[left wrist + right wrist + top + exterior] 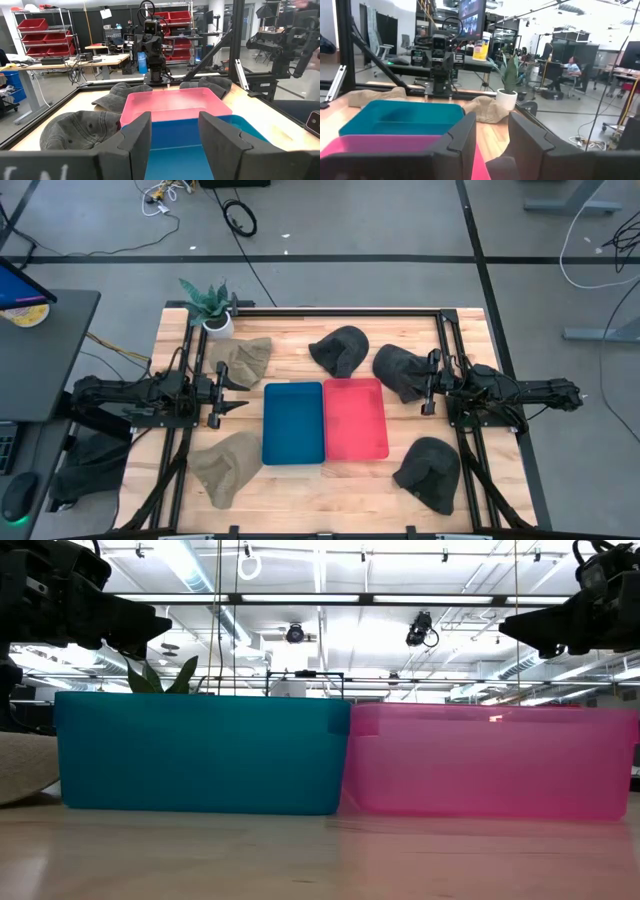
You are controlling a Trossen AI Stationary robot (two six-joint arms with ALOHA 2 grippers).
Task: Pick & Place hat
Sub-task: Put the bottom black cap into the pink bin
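- The left gripper [243,392] hangs above the table just left of the blue bin [293,423]; its fingers [134,137] are partly open and grasp nothing.
- The right gripper [425,393] hovers just right of the pink bin [355,419], fingers [462,135] parted with an empty gap, touching nothing.
- Two tan hats [243,360] lie left of the blue bin.
- Three dark hats [340,350] lie behind and right of the pink bin.

grey floor [400,220], red-bin shelves [37,35], ceiling lights [190,565]
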